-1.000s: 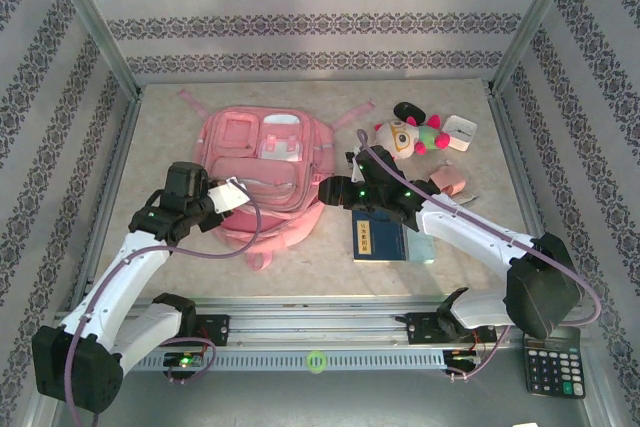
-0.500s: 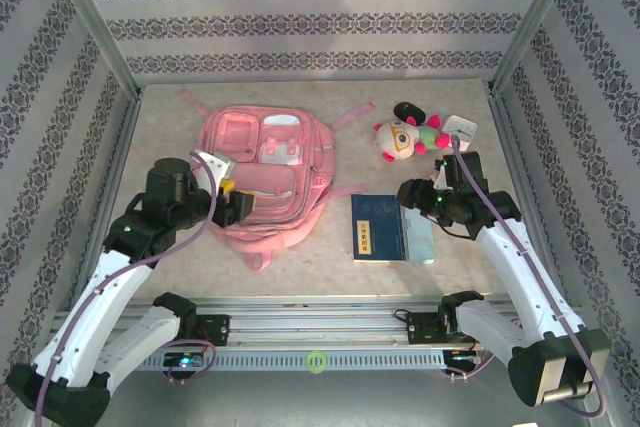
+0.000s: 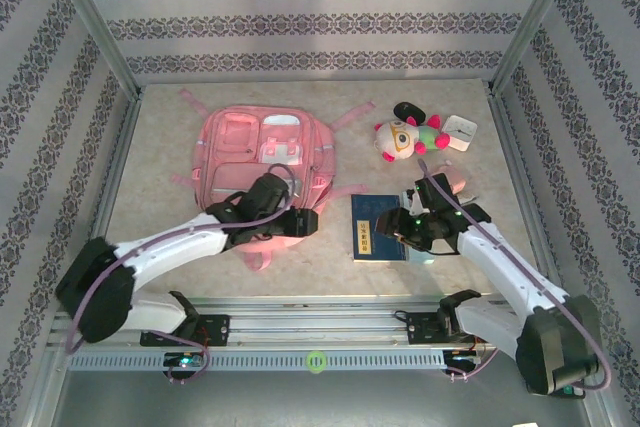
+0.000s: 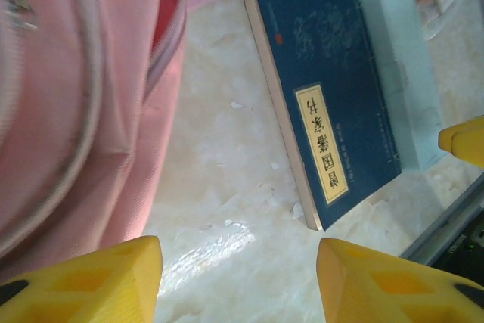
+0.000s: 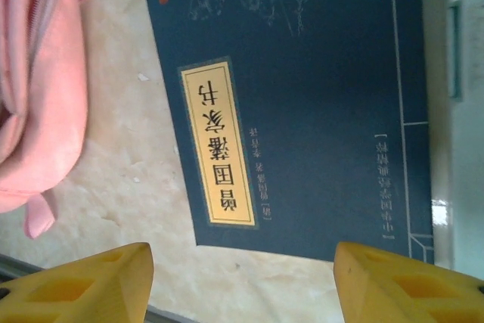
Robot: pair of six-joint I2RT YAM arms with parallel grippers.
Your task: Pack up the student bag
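The student bag (image 3: 250, 152), a large pink backpack, lies flat at the table's left centre, and its edge fills the left of the left wrist view (image 4: 68, 104). My left gripper (image 3: 308, 223) hangs open off the bag's lower right corner, over bare table (image 4: 238, 281), with nothing between its yellow fingertips (image 4: 113, 277). A dark blue book (image 3: 376, 229) with a yellow title label lies right of the bag (image 4: 333, 96). Just over the book's near edge (image 5: 302, 88), my right gripper (image 3: 392, 230) stands open and empty (image 5: 242, 285).
A pale blue box (image 3: 422, 243) lies against the book's right side (image 4: 397, 66). A plush toy (image 3: 405, 135), a small white box (image 3: 460, 130) and a pink object (image 3: 450, 180) sit at the back right. The metal rail (image 3: 320, 322) runs along the near edge.
My left arm swung right across the bag's front to its lower right corner. My right gripper came right and down over the book.
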